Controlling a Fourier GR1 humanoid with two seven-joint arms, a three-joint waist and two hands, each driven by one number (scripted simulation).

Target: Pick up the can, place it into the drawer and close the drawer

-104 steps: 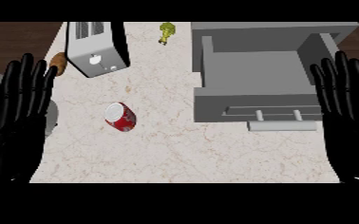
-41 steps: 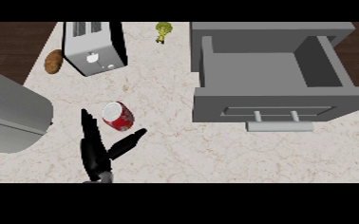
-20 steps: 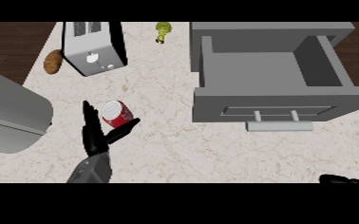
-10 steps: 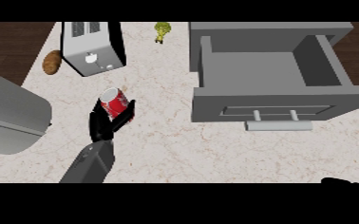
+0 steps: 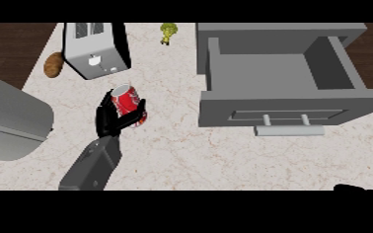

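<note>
So the left hand [image 5: 108, 122] had its fingers [image 5: 133, 118] and thumb curled round the red can [image 5: 128, 100], clamped on it from below and from the side away from the drawer [image 5: 277, 109]. The can sat well to the left of the drawer, about level with its front panel, and was tilted so its silver top leaned up and away from the drawer. Honestly couldn't tell whether it was off the counter [image 5: 189, 150] or resting on it. The grey forearm [image 5: 91, 165] ran down from that hand toward the lower edge, also left of the drawer. The drawer itself was pulled open, grey inside, with its bar handle [image 5: 289, 130] sticking out on the near side of the front panel. Further left of the drawer than the can, and up beside its back half, stood a silver toaster [image 5: 93, 52], with a brown potato-looking lump [image 5: 53, 64] just past it. A small green thing [image 5: 169, 32] lay near the drawer's back left corner. A big grey shape [image 5: 20, 121] filled the far left edge. Down below the drawer's right end only a dark sliver of the right hand [image 5: 354, 187] showed, so no telling whether it was open or closed.
</note>
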